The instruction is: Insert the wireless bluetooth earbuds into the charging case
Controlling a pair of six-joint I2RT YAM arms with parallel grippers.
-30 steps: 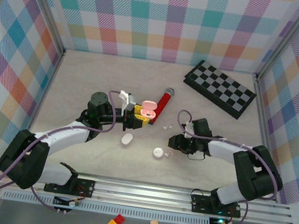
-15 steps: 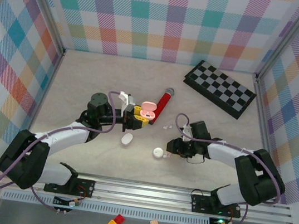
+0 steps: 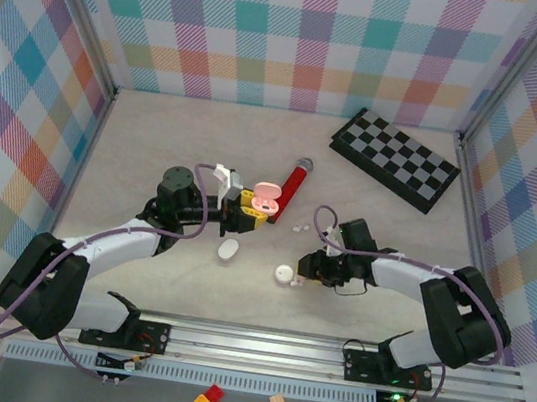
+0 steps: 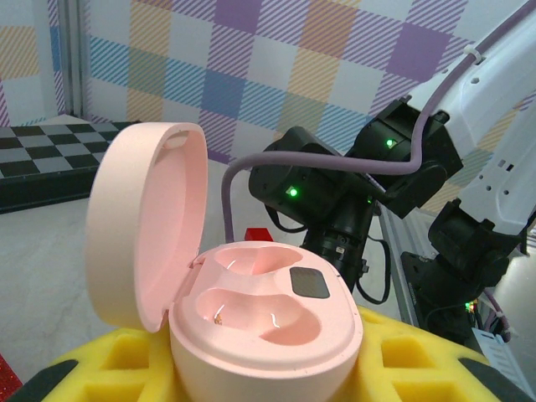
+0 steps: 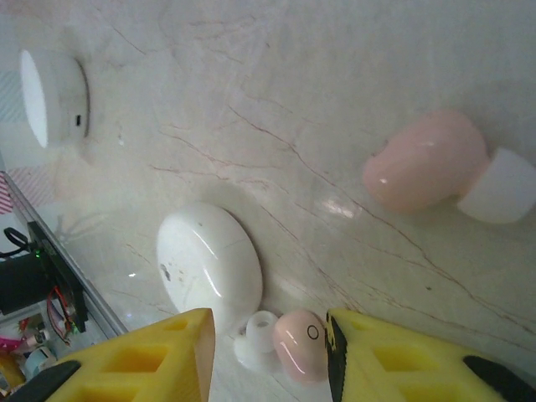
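Note:
My left gripper (image 3: 250, 208) (image 4: 268, 373) is shut on the open pink charging case (image 3: 267, 199) (image 4: 260, 314), lid up, both wells bare. My right gripper (image 3: 304, 276) (image 5: 268, 343) is low on the table, open, its yellow fingers (image 5: 394, 360) straddling a pink earbud (image 5: 300, 345) with a white tip. The right finger touches the bud; a gap remains on the left side. A shut white case (image 3: 284, 275) (image 5: 209, 264) lies just beyond it. Another pink earbud (image 5: 425, 161) lies farther off, and small buds (image 3: 297, 228) sit near the pink case.
A second white case (image 3: 228, 249) (image 5: 52, 96) lies below my left gripper. A red microphone (image 3: 294, 178) rests behind the pink case. A chessboard (image 3: 394, 157) sits at the back right. Two small blocks (image 3: 207, 399) lie in front of the rail.
My right gripper has slid toward the front, up to the white case and pink earbud, its jaws narrowing slightly. The left arm and pink case have not moved.

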